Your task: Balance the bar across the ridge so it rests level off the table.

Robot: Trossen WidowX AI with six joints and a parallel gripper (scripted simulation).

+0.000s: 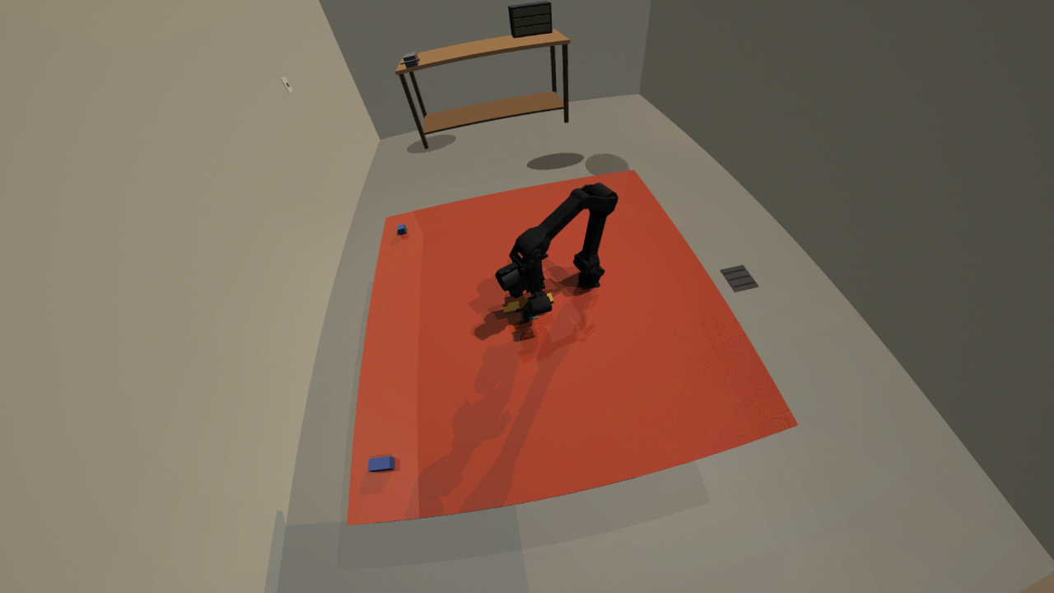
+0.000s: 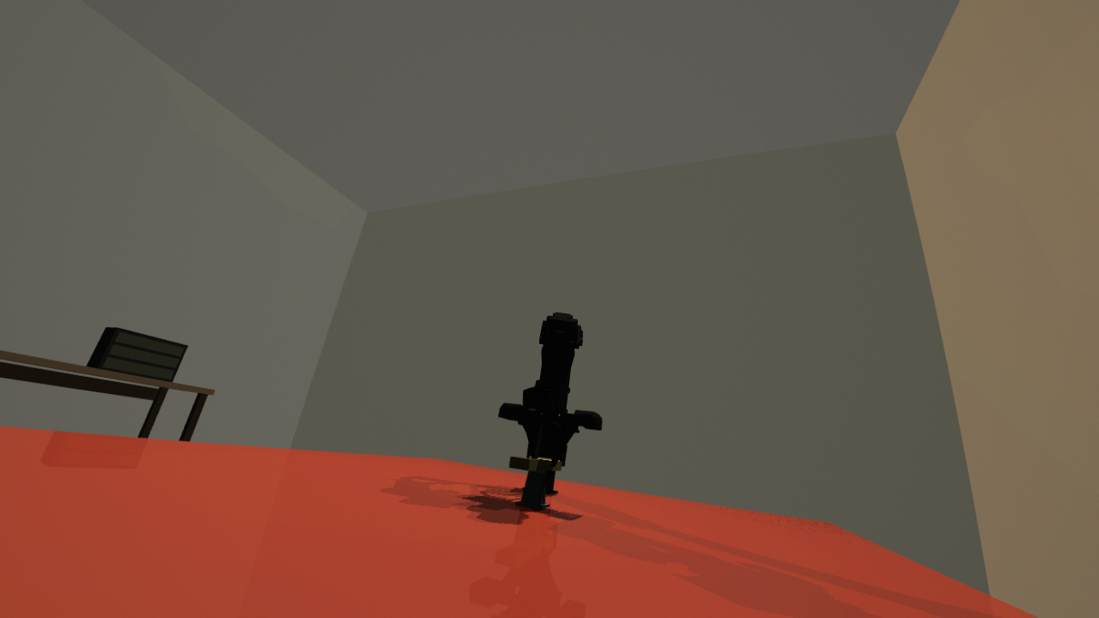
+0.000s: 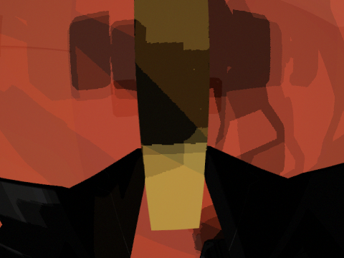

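Top: the long, straight-edged yellow bar sits inward from every edge of the glossy orange-red table, nearest the far edge.

Exterior: it appears roughly level above a dark teal upright ridge; contact is unclear.

Wrist: the black parallel-jaw gripper clamps its long sides. Likely stiff and light; a mid-length hold should suit balancing.

Beyond the gripper, a wooden two-shelf bench with dark legs stands well apart, near a grey wall. Pale floor surrounds the red tabletop beneath the gripper; soft light leaves overlapping shadows around it.
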